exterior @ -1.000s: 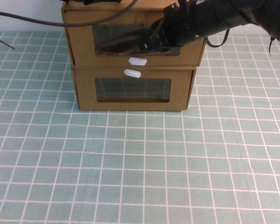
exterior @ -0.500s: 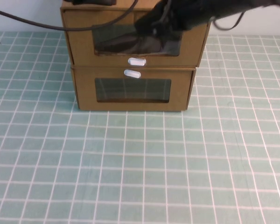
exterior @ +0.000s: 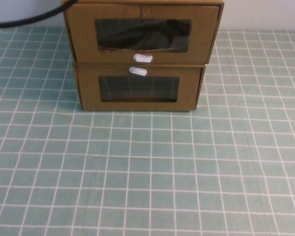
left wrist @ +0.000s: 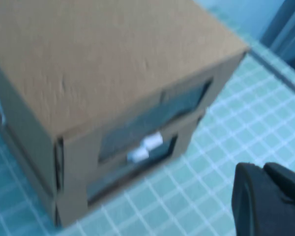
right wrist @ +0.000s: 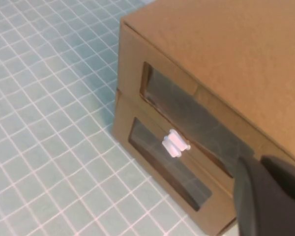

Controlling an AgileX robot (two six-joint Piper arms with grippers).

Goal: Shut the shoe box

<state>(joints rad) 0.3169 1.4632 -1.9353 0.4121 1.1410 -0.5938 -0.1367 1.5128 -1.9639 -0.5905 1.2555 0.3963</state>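
You see the tiled surface (exterior: 147,167) carrying two stacked cardboard boxes at its far middle, the shoe box (exterior: 142,32) on top of the lower box (exterior: 137,91). Your right arm has cleared off the shoe box front since a second ago, and that front now sits about flush, so closing looks done. Its pull tab (exterior: 143,58) hangs free. The left gripper (left wrist: 268,201) and right gripper (right wrist: 268,196) hover near the stack, each grasping nothing I can see; their spread I cannot tell.

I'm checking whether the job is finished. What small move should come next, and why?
Probably just back the right gripper clear and stop. The shoe box, atop the lower box, looks shut, its front flush with its shell in both wrist views. Left gripper hangs beside the stack, touching nothing.
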